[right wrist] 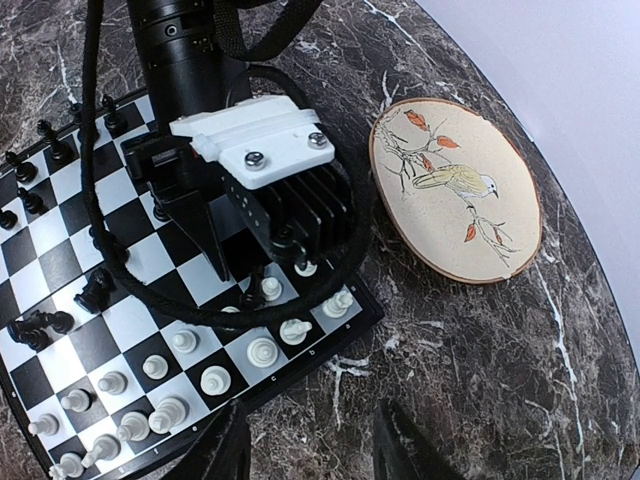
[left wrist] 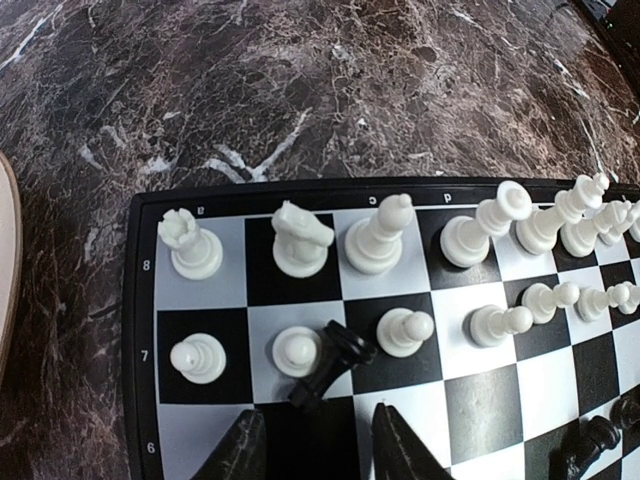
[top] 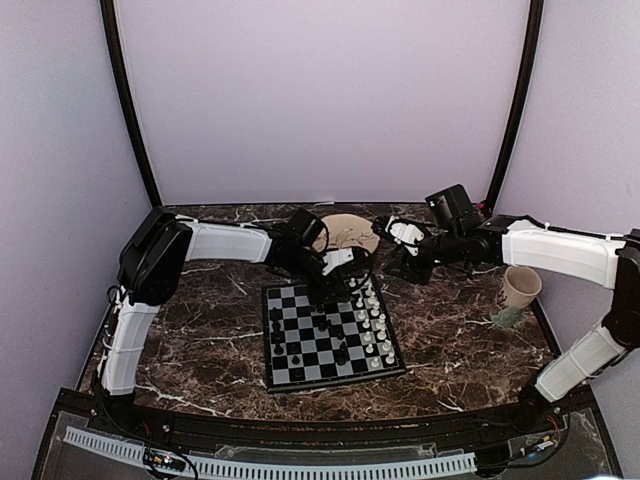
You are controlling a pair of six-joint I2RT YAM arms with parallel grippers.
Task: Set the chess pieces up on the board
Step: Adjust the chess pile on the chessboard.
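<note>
The board (top: pixel 335 383) lies in the middle of the table. White chess pieces (top: pixel 372 325) fill its two right-hand rows, and black pieces (top: pixel 278 335) stand scattered over its left half. My left gripper (left wrist: pixel 320 450) hovers open over the white side at the board's far end. Just beyond its fingertips (left wrist: pixel 243 450) a black piece (left wrist: pixel 335 365) lies tipped over, leaning against a white pawn (left wrist: pixel 296 350), with neither finger touching it. My right gripper (right wrist: pixel 310 450) hangs open over bare table off the board's far right corner (right wrist: pixel 311 353), holding nothing.
A round beige plate (top: pixel 350 232) painted with a bird lies behind the board, close to both grippers. A paper cup (top: pixel 520 288) stands at the right under the right arm. The left arm's cable (right wrist: pixel 300 300) loops low over the white rows.
</note>
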